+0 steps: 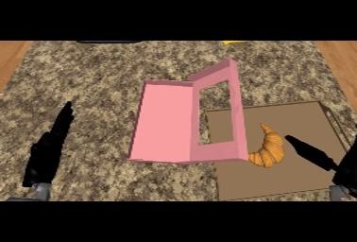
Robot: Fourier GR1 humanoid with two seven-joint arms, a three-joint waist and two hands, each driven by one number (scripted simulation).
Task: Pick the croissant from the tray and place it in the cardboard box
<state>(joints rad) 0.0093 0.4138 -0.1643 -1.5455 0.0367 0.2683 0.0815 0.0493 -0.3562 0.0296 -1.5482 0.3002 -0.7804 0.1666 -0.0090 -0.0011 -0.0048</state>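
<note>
So: one croissant (267, 150) on the one brown tray (293, 179), beside one open pink box (167, 123). Right hand (314, 155) fingers straight, near croissant, holding nothing. Left hand (49, 149) open, empty. No readable writing.

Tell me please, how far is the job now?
Nothing looks done yet: the croissant lies on the brown tray. In hand: the right hand is open, fingers pointing at the croissant, apart from it. Left: grasp it and place it in the pink box. The left hand rests open at the view's left.
</note>
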